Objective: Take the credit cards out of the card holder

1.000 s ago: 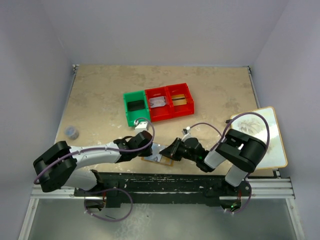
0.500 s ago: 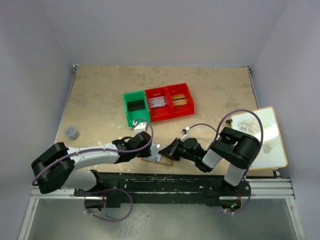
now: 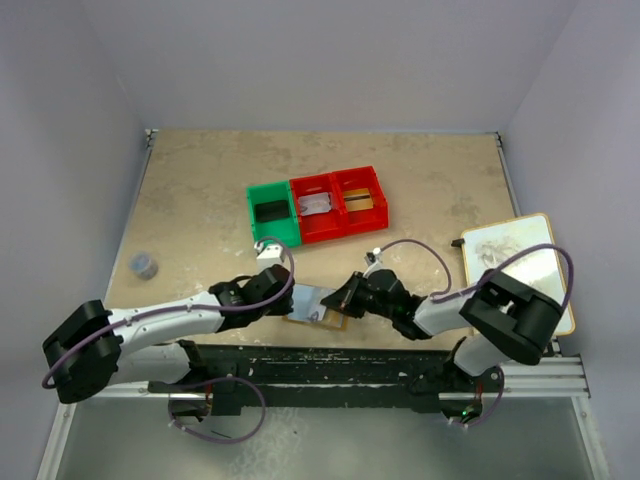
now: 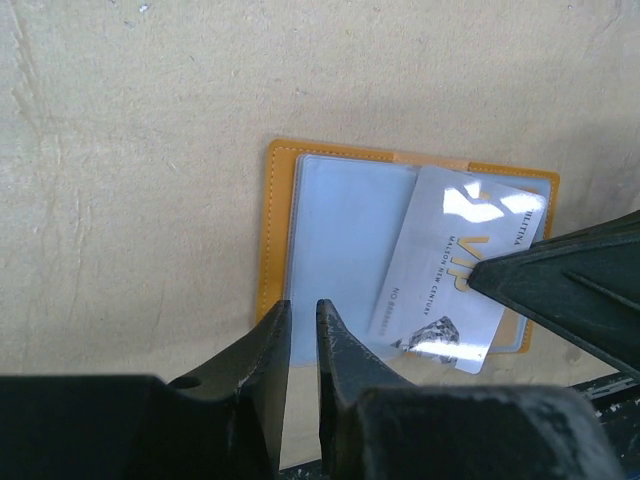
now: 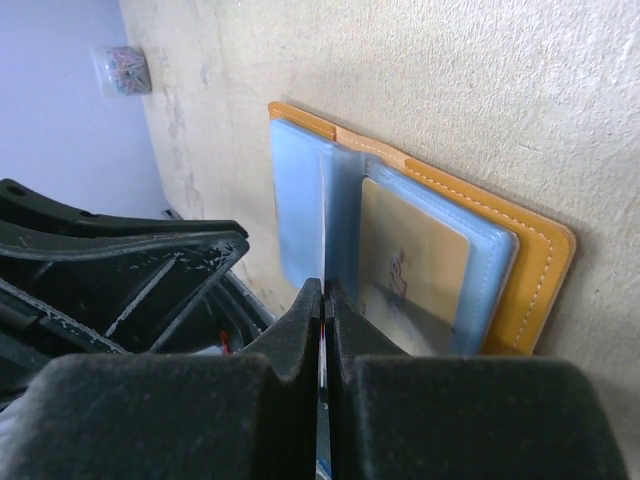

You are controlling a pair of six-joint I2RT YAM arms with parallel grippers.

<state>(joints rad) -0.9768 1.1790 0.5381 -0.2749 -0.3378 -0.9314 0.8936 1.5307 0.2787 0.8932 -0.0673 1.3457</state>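
Note:
The card holder [image 3: 334,322] lies open on the table near the front edge, orange with pale blue pockets [image 4: 335,230]. A grey-white credit card [image 4: 450,285] marked VIP sticks out of it at a tilt. My right gripper [image 5: 323,287] is shut on this card, seen edge-on [image 5: 324,250]; it sits at the holder's right side [image 3: 338,301]. A gold-tan card [image 5: 415,260] lies in a pocket of the holder [image 5: 535,265]. My left gripper [image 4: 302,305] has its jaws almost together and empty, tips over the holder's left half [image 3: 288,297].
A green bin [image 3: 256,222] holds a black card; two red bins [image 3: 335,228] beside it hold a grey card and a gold card. A white tan-edged board [image 3: 530,262] lies at the right edge. A small grey object [image 3: 144,264] sits at the left.
Both arms have swung their elbows outward, the left one leftward and the right one rightward. The grippers stay at the holder, and the pale card shows more between them.

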